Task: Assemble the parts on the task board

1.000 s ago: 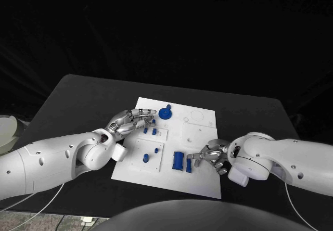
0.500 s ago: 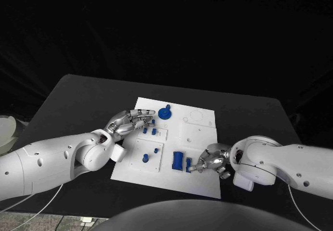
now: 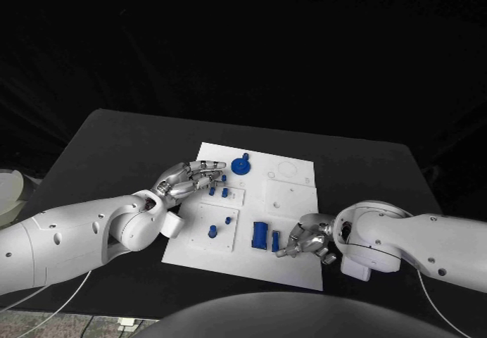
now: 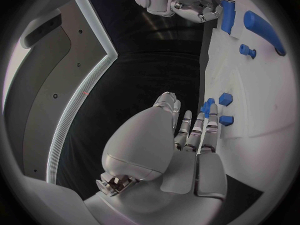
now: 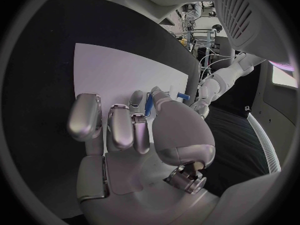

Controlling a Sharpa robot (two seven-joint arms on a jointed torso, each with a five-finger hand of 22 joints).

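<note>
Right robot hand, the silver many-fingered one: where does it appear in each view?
Head view: silver right robot hand at the white task board's near right edge, beside a narrow blue part.
Left wrist view: far off, at the board's edge.
Right wrist view: in the middle, over the board.
Shared landmark: the board.

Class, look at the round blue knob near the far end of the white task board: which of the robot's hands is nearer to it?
Left. The left hand lies just beside the round blue knob, fingers pointing toward it. The right hand is at the task board's near end, by the upright blue blocks.
</note>
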